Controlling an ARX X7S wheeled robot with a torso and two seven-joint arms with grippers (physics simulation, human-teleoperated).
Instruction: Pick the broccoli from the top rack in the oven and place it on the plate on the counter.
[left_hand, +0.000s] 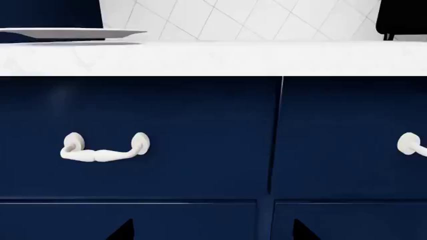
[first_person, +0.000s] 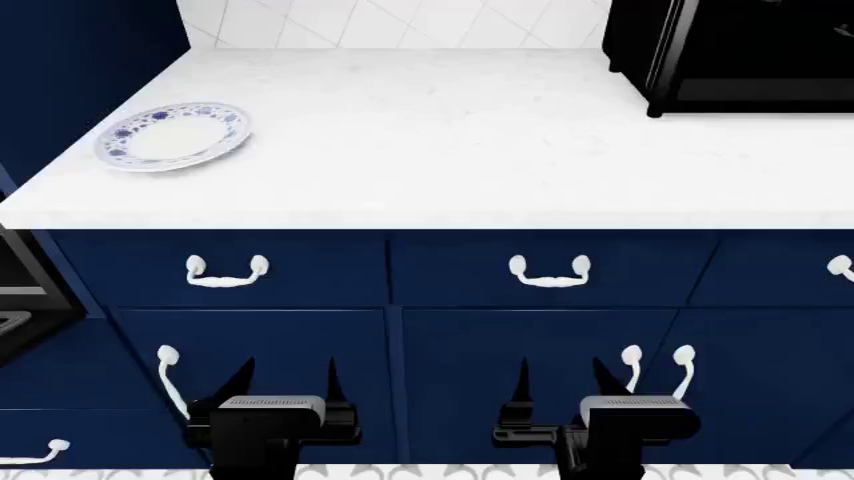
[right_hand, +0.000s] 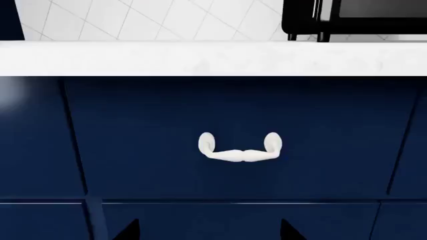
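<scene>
Head view: plate (first_person: 174, 136) bare on counter (first_person: 467, 130), far left; black microwave (first_person: 734, 50) far right. Left gripper (first_person: 283, 385) and right gripper (first_person: 577, 385) wide, holding nothing, low before navy cabinets (first_person: 534, 350). Broccoli unseen. Left wrist view: plate edge-on. Right wrist view: microwave feet, drawer handle (right_hand: 240, 148).

White handle (right_hand: 240, 148) below counter (right_hand: 200, 58)

The counter (first_person: 481, 130) is a white, faintly speckled stone worktop over navy blue cabinets (first_person: 534, 340). The plate (first_person: 174, 136), white with a blue floral rim, rests near its left end. A black microwave (first_person: 727, 50) stands at its rear right.
</scene>
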